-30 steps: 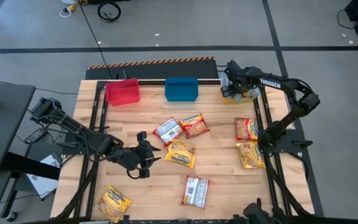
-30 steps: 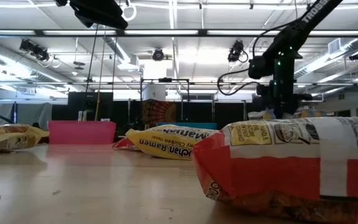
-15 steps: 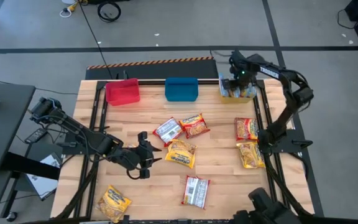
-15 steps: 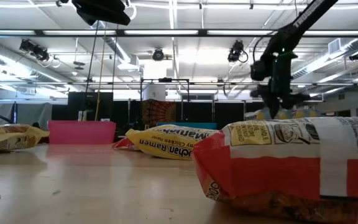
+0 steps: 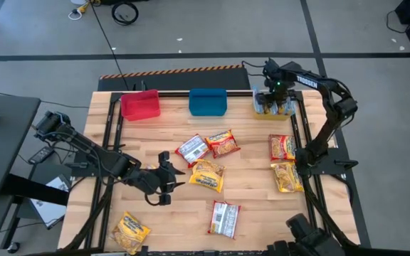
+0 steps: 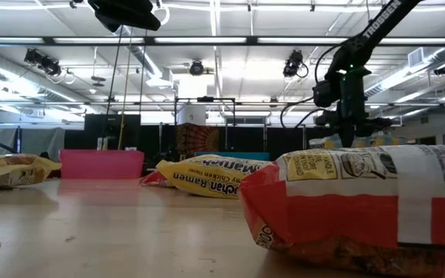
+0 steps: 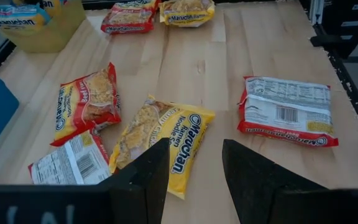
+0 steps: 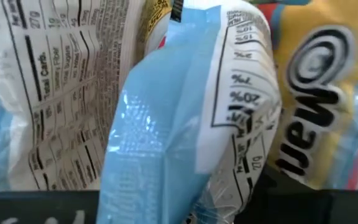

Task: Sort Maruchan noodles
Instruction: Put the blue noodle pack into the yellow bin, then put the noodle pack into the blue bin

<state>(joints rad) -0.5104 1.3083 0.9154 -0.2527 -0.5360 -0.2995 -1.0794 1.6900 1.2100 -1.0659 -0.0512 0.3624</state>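
**Mia:** Where are the noodle packets?

**Ben:** Most lie loose on the desk (image 5: 255, 192). A yellow packet (image 5: 207, 175) sits near the middle, touching a red packet (image 5: 223, 143) and another one turned label-up (image 5: 191, 149). One more label-up packet (image 5: 223, 218) lies nearer the front. Two packets (image 5: 284, 161) lie by the right edge, and one yellow packet (image 5: 131, 231) lies at the front left corner.

**Mia:** Are any sorted yet?

**Ben:** Some are. The yellow bin (image 5: 273, 108) at the back right has packets in it. The right claw (image 5: 276, 91) is over that bin, and a pale blue packet (image 8: 166, 124) fills its wrist view right up close. I cannot tell if that claw is clamped on it or has let go.

**Mia:** And the other bins?

**Ben:** The red bin (image 5: 140, 105) and the blue bin (image 5: 208, 102) look empty from above. So I think a lot of sorting is left, about seven packets.

**Mia:** What is the left claw doing?

**Ben:** The left claw (image 5: 168, 174) hangs raised beside the yellow packet, fingers apart, holding nothing.

**Mia:** What about the room?

**Ben:** The desk is pale wood. Around it is a grey floor with cables, and long ceiling lights show behind.
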